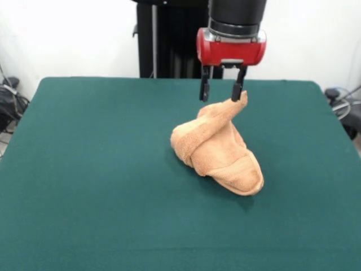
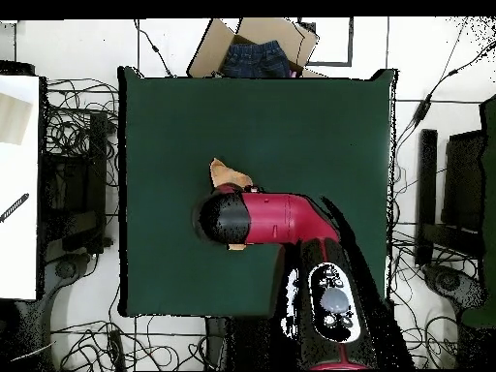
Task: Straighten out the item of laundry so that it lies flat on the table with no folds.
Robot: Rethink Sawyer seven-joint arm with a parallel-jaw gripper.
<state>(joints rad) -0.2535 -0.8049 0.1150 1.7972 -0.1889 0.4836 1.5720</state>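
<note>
Nearest the front camera runs a broad stretch of the table (image 1: 84,214), its dark green felt-like top smooth and bare at the left. Further right, about mid-table, sits the towel (image 1: 217,149): peach terry cloth, nubbly and soft, bunched into 1 tall twisted heap instead of a flat rectangle. Its broad, rounded lower lobe rests on the felt toward the camera, showing a smoother woven band along its edge, while a narrowing ridge climbs up and back to a peak. That peak rises below the gripper (image 1: 221,90), which hangs from the red wrist above. The 2 dark fingers (image 1: 205,89) stand parted, with the cloth tip showing past the outer side of the right-hand one in this view; the gap between them looks wider than the cloth, so I judge them spread rather than pinching, though the contact is hard to read. Whether the heap stands tall by itself isn't clear either. From overhead, the red arm (image 2: 281,218) covers most of the towel, leaving 1 peach corner showing beyond it.
</note>
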